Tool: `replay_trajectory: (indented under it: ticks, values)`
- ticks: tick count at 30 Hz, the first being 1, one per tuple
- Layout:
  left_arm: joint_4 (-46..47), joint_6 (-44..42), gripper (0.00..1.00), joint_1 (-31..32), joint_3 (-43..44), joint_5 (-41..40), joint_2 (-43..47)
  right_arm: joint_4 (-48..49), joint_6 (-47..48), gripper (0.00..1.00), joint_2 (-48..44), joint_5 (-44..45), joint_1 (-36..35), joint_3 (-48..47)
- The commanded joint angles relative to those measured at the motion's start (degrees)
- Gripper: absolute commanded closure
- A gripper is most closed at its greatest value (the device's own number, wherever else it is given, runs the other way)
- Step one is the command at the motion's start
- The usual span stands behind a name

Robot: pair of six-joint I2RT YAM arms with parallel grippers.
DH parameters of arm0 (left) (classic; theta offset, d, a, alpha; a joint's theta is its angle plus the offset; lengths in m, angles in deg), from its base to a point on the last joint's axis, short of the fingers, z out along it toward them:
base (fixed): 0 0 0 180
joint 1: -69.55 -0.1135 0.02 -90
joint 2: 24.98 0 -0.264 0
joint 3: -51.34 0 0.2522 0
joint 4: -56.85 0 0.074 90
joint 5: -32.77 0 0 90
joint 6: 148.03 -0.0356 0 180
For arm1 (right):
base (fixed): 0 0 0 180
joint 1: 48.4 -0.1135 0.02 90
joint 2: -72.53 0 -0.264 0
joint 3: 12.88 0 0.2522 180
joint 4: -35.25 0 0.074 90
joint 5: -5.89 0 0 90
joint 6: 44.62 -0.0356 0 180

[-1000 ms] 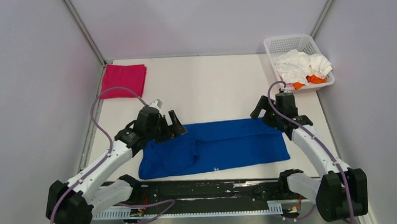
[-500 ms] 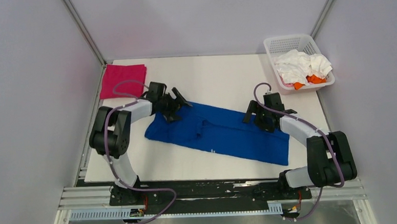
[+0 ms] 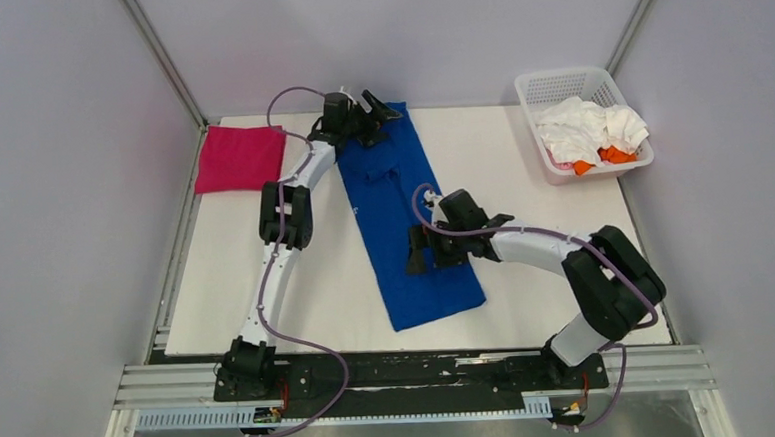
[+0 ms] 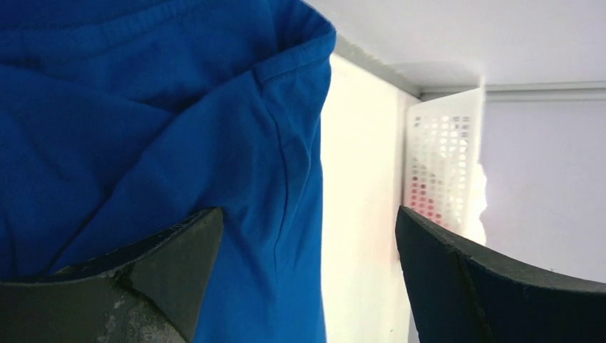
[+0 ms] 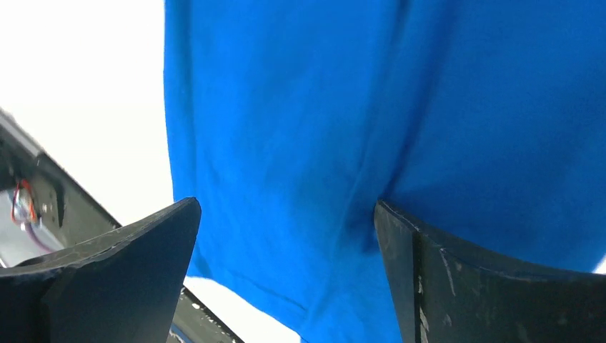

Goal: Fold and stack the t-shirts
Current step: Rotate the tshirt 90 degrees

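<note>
Several shirts (image 3: 591,131) (white, orange) fill the basket (image 3: 556,74); left gripper (image 4: 307,232), right gripper (image 5: 286,214) gape over blue shirt (image 3: 387,193).

We are seeing bright, even light from above in the overhead view, casting only faint, soft-edged shadows on the white table (image 3: 520,151). In the wrist views the table is washing out to flat white, the near black fingers (image 4: 143,286) are looking slightly soft, and the blue shirt (image 4: 143,107) is showing its seams clearly.
</note>
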Motion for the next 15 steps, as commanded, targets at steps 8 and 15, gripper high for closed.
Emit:
replay_trajectory:
  ticks: [8, 15]
  values:
    - [20.94, 10.05, 0.00, 2.69, 8.67, -9.92, -13.06, -2.62, 9.34, 0.00, 10.95, -9.12, -7.82, -12.41]
    - [15.37, 0.56, 0.00, 2.18, 5.88, -3.02, 0.45, -2.72, 6.32, 0.00, -0.32, 2.94, -7.81, -11.87]
